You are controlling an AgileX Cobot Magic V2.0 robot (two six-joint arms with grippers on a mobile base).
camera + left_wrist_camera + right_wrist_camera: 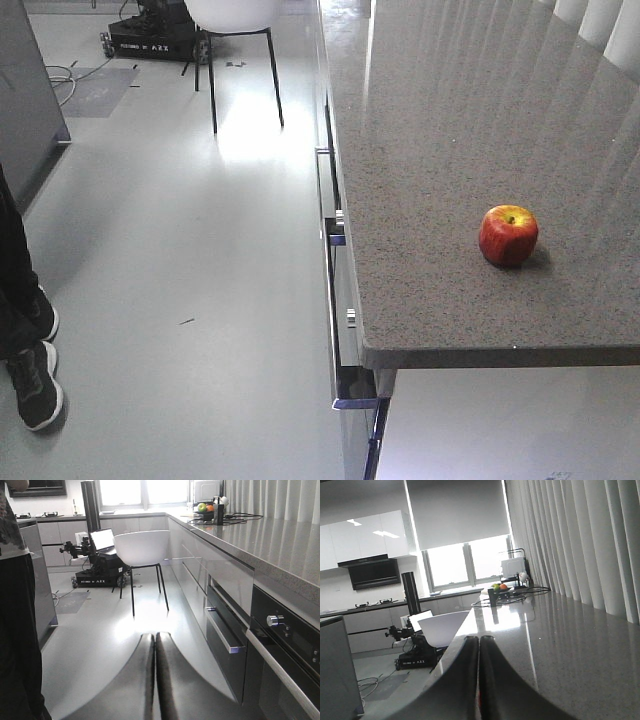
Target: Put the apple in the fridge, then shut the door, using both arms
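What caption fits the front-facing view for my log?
Red apple rests upright on the grey speckled counter, near its front edge.

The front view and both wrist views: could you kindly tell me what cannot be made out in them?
- fridge: front view, cut off by the left edge; door open or closed, cannot tell.
- apple: front view, and a sliver of it in the right wrist view; underside hidden against the countertop.
- person: front view, only legs and shoes, left edge.
- fruit bowl: left wrist view, too small to identify the fruit.
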